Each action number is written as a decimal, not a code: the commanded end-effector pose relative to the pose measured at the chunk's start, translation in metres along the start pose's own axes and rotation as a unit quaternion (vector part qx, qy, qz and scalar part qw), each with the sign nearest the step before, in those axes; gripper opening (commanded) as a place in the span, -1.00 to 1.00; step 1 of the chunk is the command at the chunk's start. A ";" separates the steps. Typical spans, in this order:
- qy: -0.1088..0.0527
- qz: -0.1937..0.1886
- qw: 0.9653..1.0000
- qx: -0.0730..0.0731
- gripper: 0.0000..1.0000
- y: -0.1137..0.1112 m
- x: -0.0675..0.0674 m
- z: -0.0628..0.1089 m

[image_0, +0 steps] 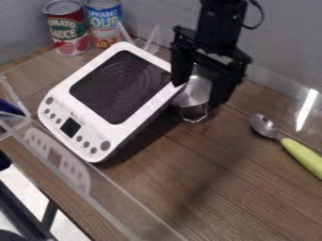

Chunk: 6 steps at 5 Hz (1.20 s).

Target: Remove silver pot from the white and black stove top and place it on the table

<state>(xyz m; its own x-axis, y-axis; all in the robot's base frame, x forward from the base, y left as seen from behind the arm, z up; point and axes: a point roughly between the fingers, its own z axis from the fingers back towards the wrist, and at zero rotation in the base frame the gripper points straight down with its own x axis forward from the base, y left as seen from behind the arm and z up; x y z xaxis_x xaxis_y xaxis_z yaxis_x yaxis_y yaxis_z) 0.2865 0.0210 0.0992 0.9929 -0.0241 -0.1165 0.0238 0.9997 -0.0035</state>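
A brown wooden table (239,188) with clear plastic panels along its edges fills the view from a single camera. On the left half sits a white stove top (107,99) with a black square heating surface and a strip of small buttons along its near edge. The stove top is turned at an angle to the table edge, and its black surface is bare.

The silver pot (195,100) stands on the table wood, just beside the right edge of the stove top and touching or nearly touching it. It is upright, and only part of it shows because the robot's hand is in front of it.

The black gripper (202,83) points straight down over the pot. Its two fingers are spread wide, one on each side of the pot, and they are not closed on it. Whether either finger touches the pot's rim cannot be told.

At the back left, against the wall, stand two labelled food cans (83,25), side by side. On the right side of the table lies a spoon (287,139) with a metal bowl and a yellow-green handle, well apart from the pot.
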 end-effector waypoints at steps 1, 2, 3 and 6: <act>-0.017 -0.002 1.000 0.006 1.00 0.015 0.008 0.001; -0.023 -0.013 1.000 0.009 1.00 0.017 0.011 0.000; -0.026 -0.024 0.999 0.013 1.00 0.017 0.014 -0.003; -0.041 -0.048 0.998 0.025 1.00 0.026 0.028 -0.010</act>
<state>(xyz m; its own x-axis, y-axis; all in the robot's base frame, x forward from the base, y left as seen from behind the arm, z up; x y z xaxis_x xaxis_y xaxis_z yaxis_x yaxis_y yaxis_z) 0.3050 0.0404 0.0723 0.9883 -0.1249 -0.0876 0.1270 0.9917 0.0180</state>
